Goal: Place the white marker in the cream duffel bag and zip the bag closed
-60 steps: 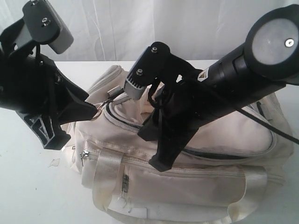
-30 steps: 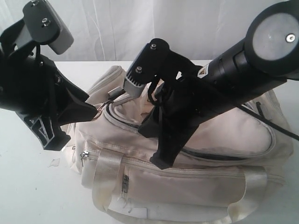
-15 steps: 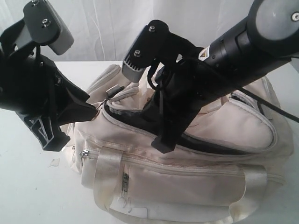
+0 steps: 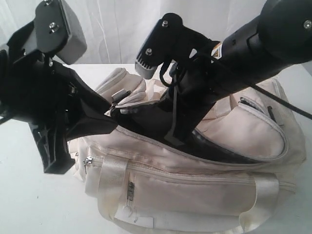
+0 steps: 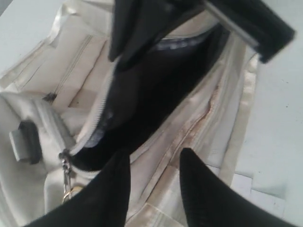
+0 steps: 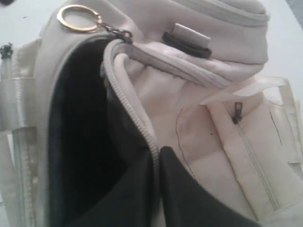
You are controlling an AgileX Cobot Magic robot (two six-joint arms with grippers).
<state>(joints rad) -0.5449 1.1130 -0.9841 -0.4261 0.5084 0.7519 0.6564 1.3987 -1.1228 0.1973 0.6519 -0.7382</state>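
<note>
The cream duffel bag [image 4: 195,190] lies on the white table, its top mouth gaping and its dark lining [image 4: 146,117] showing. My right gripper [image 6: 156,152] is shut on the zip edge [image 6: 130,109] of the top flap and holds it lifted; in the exterior view it stands over the bag's middle [image 4: 175,139]. My left gripper [image 5: 154,158] hangs open over the bag's left end beside the opening [image 5: 151,90], with nothing between its fingers. A zip pull with a gold ring [image 6: 75,18] sits at that end. The white marker is out of view.
The bag rests on a white table [image 4: 29,204] with a white curtain behind. Shiny webbing straps [image 4: 109,175] cross the near side. A black clip [image 6: 187,40] and a side-pocket zip [image 6: 236,113] sit on the bag's end.
My right gripper has risen with the flap edge, pulling the bag's mouth wide and baring the dark lining. The left arm has shifted toward the opening.
</note>
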